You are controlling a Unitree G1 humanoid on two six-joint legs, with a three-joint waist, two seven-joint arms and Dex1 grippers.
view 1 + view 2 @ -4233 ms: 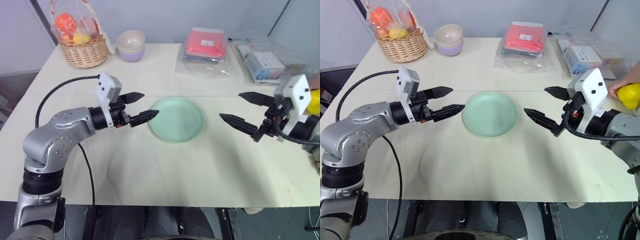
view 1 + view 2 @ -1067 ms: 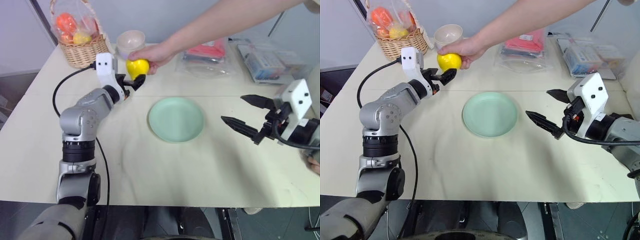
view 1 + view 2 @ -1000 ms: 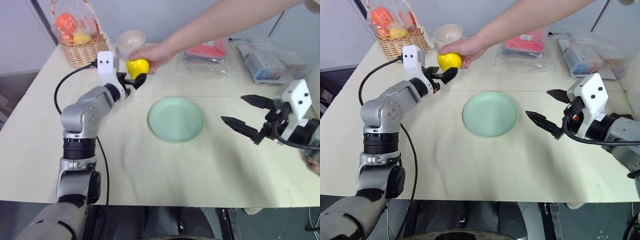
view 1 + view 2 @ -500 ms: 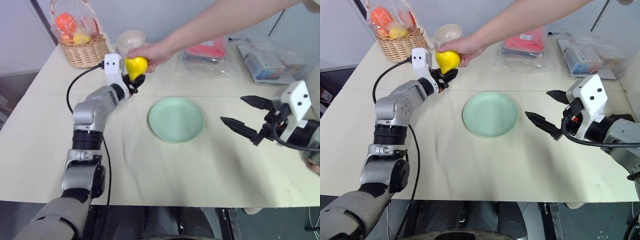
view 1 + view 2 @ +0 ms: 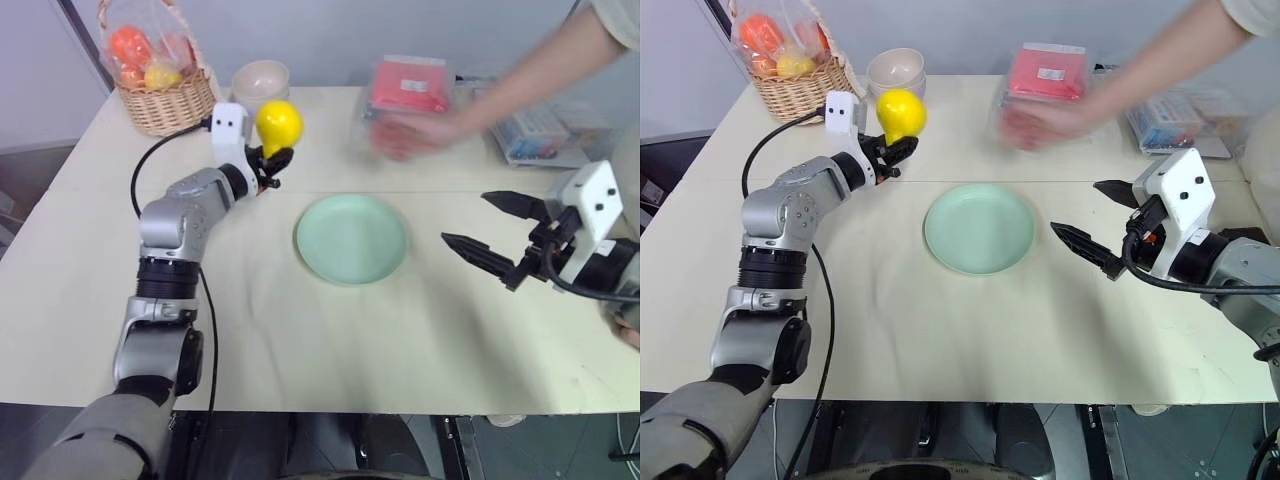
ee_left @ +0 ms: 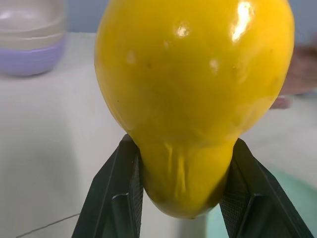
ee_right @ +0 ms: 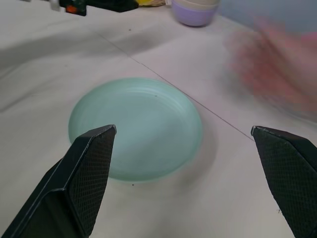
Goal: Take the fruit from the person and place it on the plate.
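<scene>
A cream table (image 5: 330, 330) with a matte top seen from above. Toward its far left, the left gripper (image 5: 896, 150) pinches the fruit (image 5: 900, 110) by its narrow tapered end, the two black fingers pressed against either side. The fruit is bright yellow, smooth and glossy, pear-shaped, with its broad rounded end up and small highlights on the skin. In the left wrist view the fingers (image 6: 119, 198) show flat, ribbed inner pads squeezing the fruit's neck, where the skin wrinkles slightly. The fruit is held above the table, apart from the plate.

The plate (image 5: 352, 238) lies at the table's middle: round, shallow, pale mint-green, with a low raised rim and nothing on it.

The person's hand (image 5: 405, 133), blurred, is over the far side of the table near a flat red packet in clear plastic (image 5: 410, 88), well apart from the fruit.

The right gripper (image 5: 487, 232) hangs above the table to the right of the plate, its two pointed black fingers spread wide and holding nothing.

At the far left corner stands a woven wicker basket (image 5: 165, 100) with plastic-wrapped orange and yellow fruits. Beside it sits a stack of small rounded bowls (image 5: 898, 78), cream above and lavender below.
</scene>
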